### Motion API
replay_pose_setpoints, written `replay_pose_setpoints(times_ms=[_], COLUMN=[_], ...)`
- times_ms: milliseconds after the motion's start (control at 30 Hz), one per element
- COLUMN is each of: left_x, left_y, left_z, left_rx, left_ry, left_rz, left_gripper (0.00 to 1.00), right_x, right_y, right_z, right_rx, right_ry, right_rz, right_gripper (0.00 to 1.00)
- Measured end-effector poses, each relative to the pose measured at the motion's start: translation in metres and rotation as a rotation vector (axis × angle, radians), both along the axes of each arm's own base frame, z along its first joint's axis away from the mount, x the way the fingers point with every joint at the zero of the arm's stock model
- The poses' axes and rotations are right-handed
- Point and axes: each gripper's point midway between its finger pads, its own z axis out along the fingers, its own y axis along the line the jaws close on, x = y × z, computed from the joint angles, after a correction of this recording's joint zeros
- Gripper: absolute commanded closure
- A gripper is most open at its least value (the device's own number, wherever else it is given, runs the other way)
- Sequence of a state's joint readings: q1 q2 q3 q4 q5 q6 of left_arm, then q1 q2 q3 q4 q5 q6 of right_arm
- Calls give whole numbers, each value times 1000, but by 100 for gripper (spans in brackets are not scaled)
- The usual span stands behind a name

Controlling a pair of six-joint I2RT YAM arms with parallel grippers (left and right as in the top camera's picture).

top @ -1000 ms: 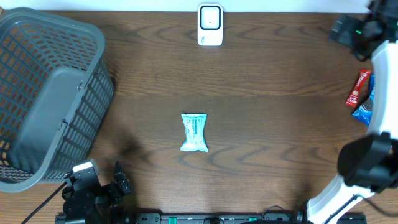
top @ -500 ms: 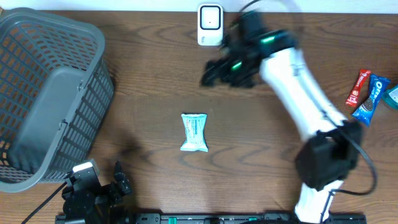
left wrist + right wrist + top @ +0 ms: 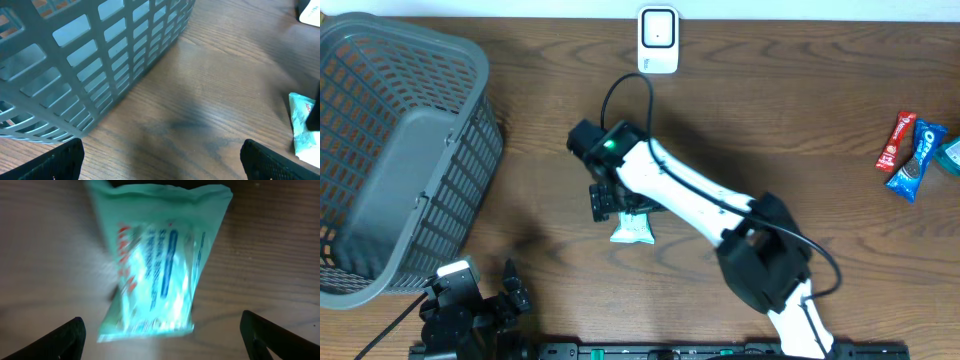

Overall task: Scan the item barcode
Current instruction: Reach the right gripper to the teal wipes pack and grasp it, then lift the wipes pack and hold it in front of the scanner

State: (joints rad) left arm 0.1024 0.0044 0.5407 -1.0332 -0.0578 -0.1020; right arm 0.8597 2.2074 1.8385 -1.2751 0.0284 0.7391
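The right gripper (image 3: 607,198) hides the teal snack packet's (image 3: 633,232) upper half overhead; in the right wrist view its print is too blurred to read.

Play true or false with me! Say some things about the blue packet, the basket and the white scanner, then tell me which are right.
1. The right gripper is over the light-blue packet. True.
2. The packet is inside the grey basket. False: it lies on the table, to the right of the basket.
3. The white scanner stands at the table's far edge. True.
4. The right gripper is squeezing the packet. False: it is open, with its fingers wide apart.
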Motion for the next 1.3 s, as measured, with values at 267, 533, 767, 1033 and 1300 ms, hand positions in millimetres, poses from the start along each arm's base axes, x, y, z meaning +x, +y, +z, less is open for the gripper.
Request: replay_pose_setpoints(times_ms=[267, 533, 767, 1033, 1300], left_x=[0, 0, 0, 0, 0], left_y=[0, 0, 0, 0, 0], left_z=[0, 0, 0, 0, 0], left_rx=[0, 0, 0, 0, 0], left_ry=[0, 0, 0, 0, 0], left_rz=[0, 0, 0, 0, 0], left_gripper=[0, 0, 0, 0, 0], right_x=[1, 6, 5, -5, -21], right_y=[-8, -14, -30, -50, 17], right_z=[-39, -44, -42, -13, 37], right_rx=[-152, -243, -328, -464, 33], right_ry=[-51, -130, -145, -55, 256], right_rz=[-40, -45, -51, 11, 292], right_gripper=[15, 62, 91, 99, 98])
